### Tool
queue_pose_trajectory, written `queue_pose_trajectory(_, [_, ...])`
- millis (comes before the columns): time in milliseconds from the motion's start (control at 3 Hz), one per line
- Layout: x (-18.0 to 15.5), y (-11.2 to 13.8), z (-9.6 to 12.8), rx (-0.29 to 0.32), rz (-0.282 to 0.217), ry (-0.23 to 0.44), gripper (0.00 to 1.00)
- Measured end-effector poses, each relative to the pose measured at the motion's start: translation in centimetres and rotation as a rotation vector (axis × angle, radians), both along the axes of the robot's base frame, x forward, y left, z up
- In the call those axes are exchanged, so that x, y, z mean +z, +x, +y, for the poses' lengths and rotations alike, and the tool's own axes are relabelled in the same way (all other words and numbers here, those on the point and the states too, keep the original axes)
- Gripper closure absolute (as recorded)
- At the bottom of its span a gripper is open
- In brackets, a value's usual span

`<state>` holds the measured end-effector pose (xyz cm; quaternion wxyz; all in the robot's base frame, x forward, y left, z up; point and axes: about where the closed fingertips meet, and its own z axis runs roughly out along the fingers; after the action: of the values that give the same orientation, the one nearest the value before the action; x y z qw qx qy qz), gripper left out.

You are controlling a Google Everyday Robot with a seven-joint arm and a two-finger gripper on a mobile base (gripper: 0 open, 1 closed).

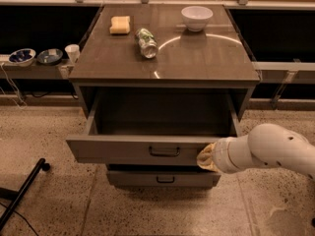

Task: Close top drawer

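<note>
One drawer to shut: top drawer [123, 150], pulled well out of the cabinet [197, 58]. My gripper [205, 156] is at its front's right end, open or closed I can't tell. Stiff wood, likely slides easy; push flat nearer the handle [164, 152]

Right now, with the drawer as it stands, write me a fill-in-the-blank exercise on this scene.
1. The top drawer is ____, not shut.
2. The end effector is at the drawer front, to the ____ of its handle in the view.
3. The can on the cabinet top lies on its ____.
4. The bowl is ____ in colour.
Missing words: open; right; side; white.
</note>
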<state>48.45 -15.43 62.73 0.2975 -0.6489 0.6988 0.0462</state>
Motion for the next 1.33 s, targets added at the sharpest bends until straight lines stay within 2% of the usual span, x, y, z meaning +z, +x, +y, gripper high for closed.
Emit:
queue_pose_trajectory(667, [-0.8, 4.7, 0.2, -0.03, -0.119, 0.059, 1.0])
queue_pose_trajectory(1000, [-0.2, 6.5, 0.6, -0.031, -0.161, 0.075, 1.0])
queue_pose_trajectory(1333, [1.1, 9.5, 1.2, -0.036, -0.217, 0.098, 1.0])
